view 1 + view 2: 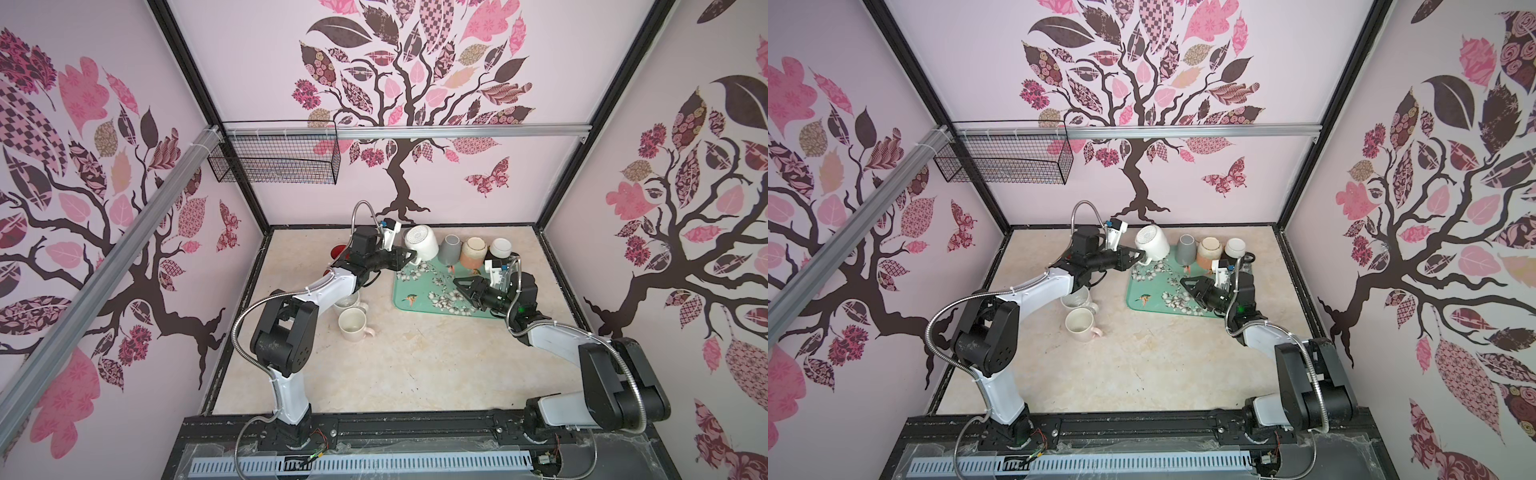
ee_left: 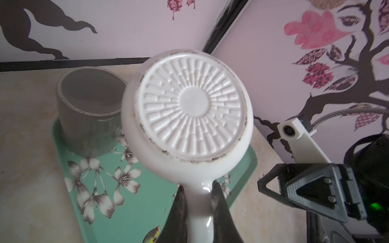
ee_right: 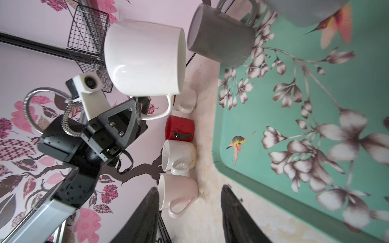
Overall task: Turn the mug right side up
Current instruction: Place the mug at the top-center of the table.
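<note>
Above the far left corner of the green tray point(image 1: 409, 293) on the tabletop point(image 1: 395, 365), my left arm reaches forward, wrist roughly level. The white mug point(image 1: 422, 245) hangs there bottom-up, its axis tilted: ribbed base up toward the top views, mouth down toward the tray. The left tool point(image 2: 197, 190) pinches its handle from the mug's left side; the right tool point(image 1: 459, 284) lies spread over the tray.

The near half of the table point(image 1: 407, 374) is bare, free room for either arm. Left of the green tray point(image 1: 419, 306), upright mugs point(image 1: 352, 326) crowd the table beneath the left arm point(image 1: 328, 286). At the tray's back, a grey mug point(image 1: 451, 249) stands just beside the tilted white mug point(image 1: 423, 245). The right claw point(image 1: 459, 284) hovers over the tray's bare front.
</note>
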Robot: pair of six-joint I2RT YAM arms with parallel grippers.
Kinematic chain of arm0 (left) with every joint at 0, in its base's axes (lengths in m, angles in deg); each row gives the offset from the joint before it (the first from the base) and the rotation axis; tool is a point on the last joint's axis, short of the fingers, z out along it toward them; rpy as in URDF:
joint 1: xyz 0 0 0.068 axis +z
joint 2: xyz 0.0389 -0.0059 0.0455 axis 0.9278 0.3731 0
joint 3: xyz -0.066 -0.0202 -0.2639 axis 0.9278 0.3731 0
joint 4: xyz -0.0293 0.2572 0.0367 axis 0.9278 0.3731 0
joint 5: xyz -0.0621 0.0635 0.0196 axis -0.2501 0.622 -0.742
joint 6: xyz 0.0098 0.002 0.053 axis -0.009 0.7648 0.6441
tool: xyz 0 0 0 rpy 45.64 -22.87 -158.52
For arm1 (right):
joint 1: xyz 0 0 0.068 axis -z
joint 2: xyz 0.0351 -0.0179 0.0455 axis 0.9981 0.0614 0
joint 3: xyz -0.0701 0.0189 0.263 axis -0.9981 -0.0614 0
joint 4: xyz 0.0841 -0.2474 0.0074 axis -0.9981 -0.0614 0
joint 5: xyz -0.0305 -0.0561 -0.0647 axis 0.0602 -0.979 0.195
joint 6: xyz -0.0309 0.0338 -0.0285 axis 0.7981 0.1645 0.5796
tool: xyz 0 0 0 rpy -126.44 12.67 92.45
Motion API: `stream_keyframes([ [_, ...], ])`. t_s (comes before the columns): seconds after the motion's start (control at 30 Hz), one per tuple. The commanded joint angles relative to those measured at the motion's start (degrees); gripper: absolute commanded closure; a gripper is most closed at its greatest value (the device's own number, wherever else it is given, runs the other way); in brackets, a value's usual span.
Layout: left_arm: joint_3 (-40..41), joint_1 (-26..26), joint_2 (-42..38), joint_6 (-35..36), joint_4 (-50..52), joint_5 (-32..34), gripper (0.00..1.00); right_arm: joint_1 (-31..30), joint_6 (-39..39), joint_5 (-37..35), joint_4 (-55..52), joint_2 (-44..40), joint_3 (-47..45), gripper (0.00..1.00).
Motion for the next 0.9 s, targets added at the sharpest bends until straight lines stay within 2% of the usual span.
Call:
stream_keyframes([
  [0.0,3.94,0.63,-2.51,-16.89,-23.04,-4.28,1.0,-1.31,-6.67,1.25,13.24,0.51,-0.71,0.48],
  [0.13,6.36,0.28,-1.78,-31.2,-35.77,-3.98,1.0,-3.03,-10.15,-0.1,19.22,1.33,-1.06,0.47],
  [0.3,7.68,-0.13,-2.1,-41.28,-43.17,-2.02,1.0,-4.65,-11.98,0.05,21.59,3.46,1.23,0.46],
  [0.6,9.03,-1.65,-2.09,-47.28,-48.13,-1.09,1.0,-6.38,-21.76,1.02,31.45,10.71,7.68,0.45],
  [0.87,9.71,-2.09,-2.97,-49.5,-50.27,-1.36,1.0,-8.75,-26.94,1.0,33.6,16.64,15.52,0.45],
])
